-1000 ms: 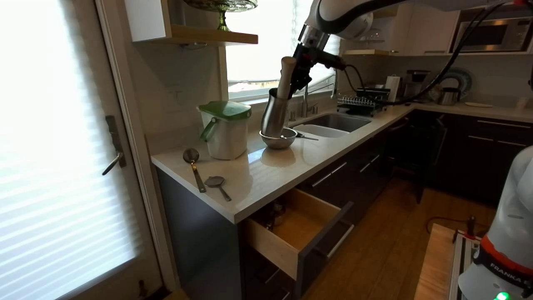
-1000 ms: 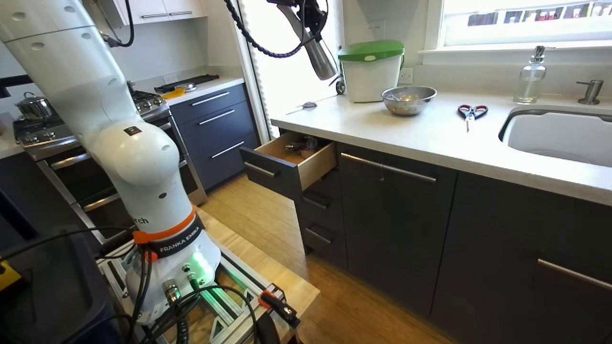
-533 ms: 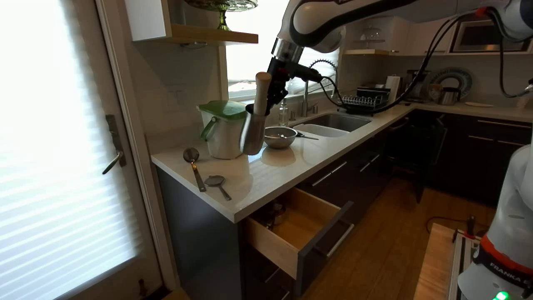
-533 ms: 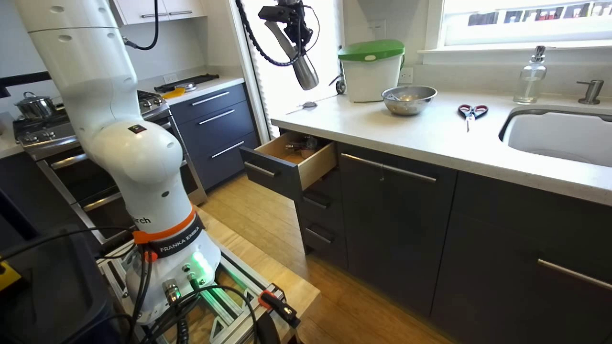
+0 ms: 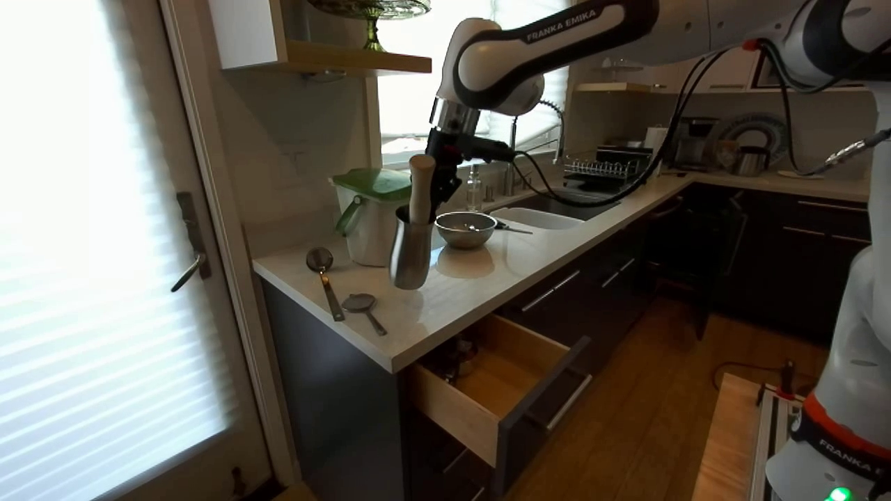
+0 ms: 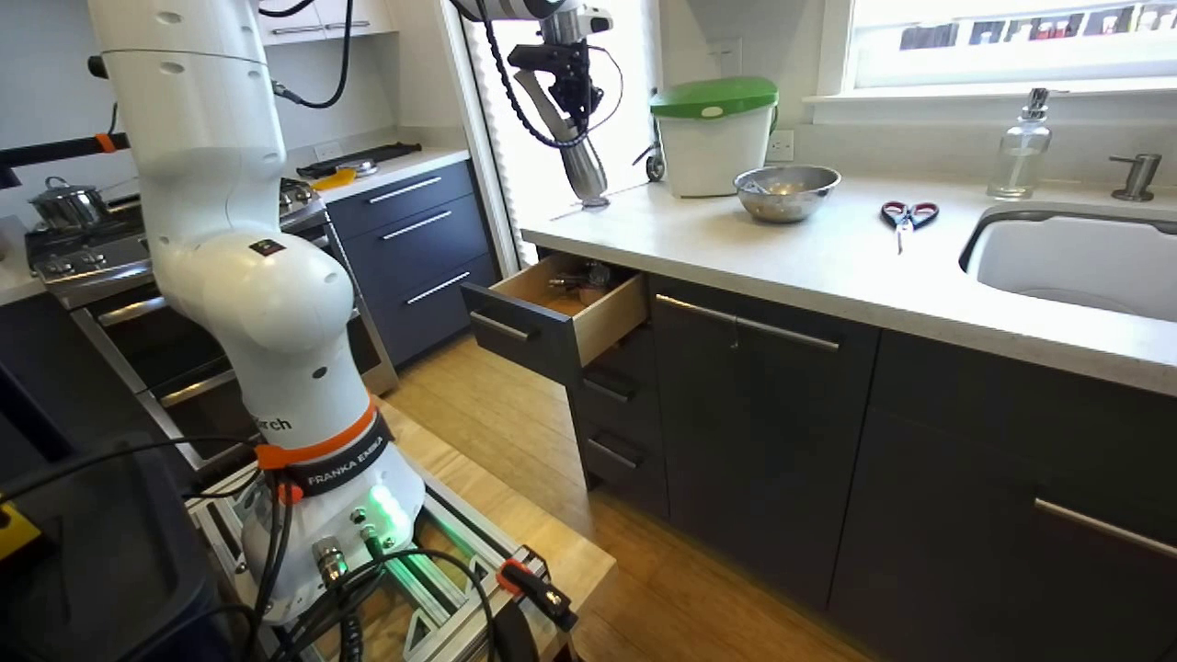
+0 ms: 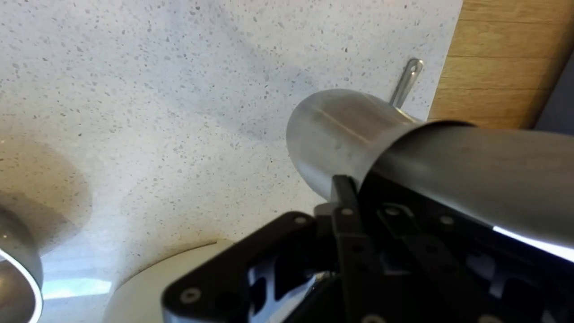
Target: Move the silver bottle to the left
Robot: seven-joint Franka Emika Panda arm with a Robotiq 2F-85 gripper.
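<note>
Right of centre in the wrist view, the gripper (image 7: pixel 358 193) is pinching the bottle (image 7: pixel 336 134) by its rim over the counter (image 7: pixel 179 89). The bottle is leaning — it would be risking a fall, landing tilted or on the strainer (image 5: pixel 360 303), and losing the rod (image 5: pixel 422 188) it's holding. Mid-frame in an exterior view, the bowl (image 5: pixel 465 239) is perhaps holding something shiny (image 5: pixel 472 227).

You face daylight whitening the door blind (image 5: pixel 97 243) and the window (image 5: pixel 407 83) in an exterior view, where the far cabinets (image 5: pixel 779 278) sink into gloom. In an exterior view the countertop (image 6: pixel 919 285) reads pale and brightly lit. In the wrist view, note soft shadows, a glare patch (image 7: pixel 78 288) at lower left, and the silver bottle (image 7: pixel 347 134) softening in focus toward its nearest end.
</note>
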